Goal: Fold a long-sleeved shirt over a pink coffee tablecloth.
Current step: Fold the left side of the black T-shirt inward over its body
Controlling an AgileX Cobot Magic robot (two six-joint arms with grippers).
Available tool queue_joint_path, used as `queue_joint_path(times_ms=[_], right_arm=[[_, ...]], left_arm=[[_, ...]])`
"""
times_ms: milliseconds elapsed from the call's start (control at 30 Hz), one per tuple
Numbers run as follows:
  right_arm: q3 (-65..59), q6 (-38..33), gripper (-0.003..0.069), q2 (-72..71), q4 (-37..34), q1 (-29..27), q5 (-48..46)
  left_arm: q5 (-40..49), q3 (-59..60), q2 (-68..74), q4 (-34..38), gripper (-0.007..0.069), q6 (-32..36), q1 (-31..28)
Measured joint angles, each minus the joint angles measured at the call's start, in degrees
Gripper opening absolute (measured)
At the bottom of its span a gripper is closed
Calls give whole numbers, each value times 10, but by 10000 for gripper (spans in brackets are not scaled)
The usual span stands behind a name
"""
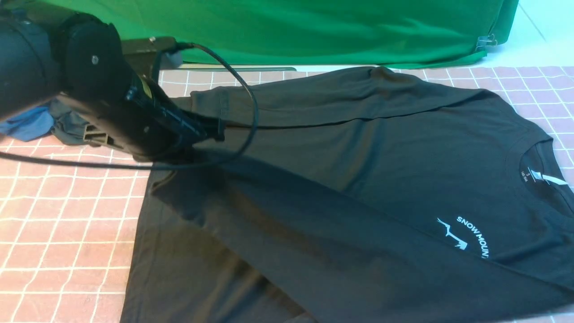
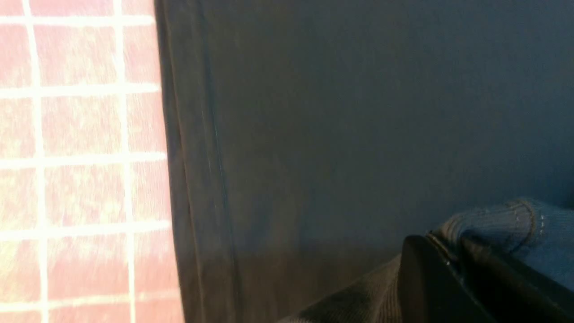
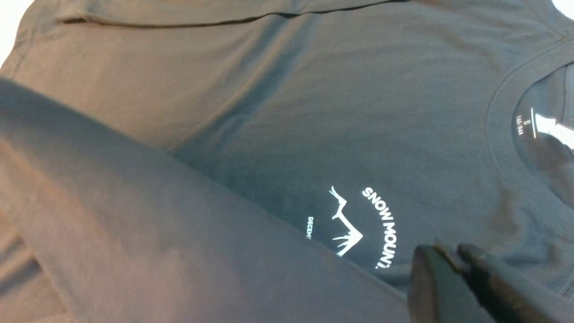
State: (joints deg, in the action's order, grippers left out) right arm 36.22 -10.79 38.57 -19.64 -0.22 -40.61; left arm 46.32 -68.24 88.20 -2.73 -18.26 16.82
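Observation:
The long-sleeved shirt lies spread on the pink coffee tablecloth, neck to the right, white "SNOW MOUNTAIN" print partly covered. One sleeve runs slantwise across the body from the lower right up to my left gripper, which is shut on its ribbed cuff. In the left wrist view the hem edge lies over the tablecloth. My right gripper is out of the front view; its fingers are pressed together beside the print, at the sleeve's edge, apparently pinching shirt fabric.
A bright green cloth hangs along the table's far edge. A blue garment and a dark grey-green garment lie bunched at the far left behind my left arm. A black cable loops from that arm over the shirt.

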Motion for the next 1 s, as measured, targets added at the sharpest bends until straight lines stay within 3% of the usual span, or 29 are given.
queue_joint_path(times_ms=[367, 700, 1000], right_arm=[[0, 1, 91, 0, 0, 0, 0], [0, 1, 91, 0, 0, 0, 0], [0, 1, 91, 0, -1, 0, 0]], left_arm=[[-91, -16, 45, 27, 48, -21, -45], [-181, -16, 92, -19, 48, -21, -45], [-254, -16, 117, -66, 48, -69, -61]])
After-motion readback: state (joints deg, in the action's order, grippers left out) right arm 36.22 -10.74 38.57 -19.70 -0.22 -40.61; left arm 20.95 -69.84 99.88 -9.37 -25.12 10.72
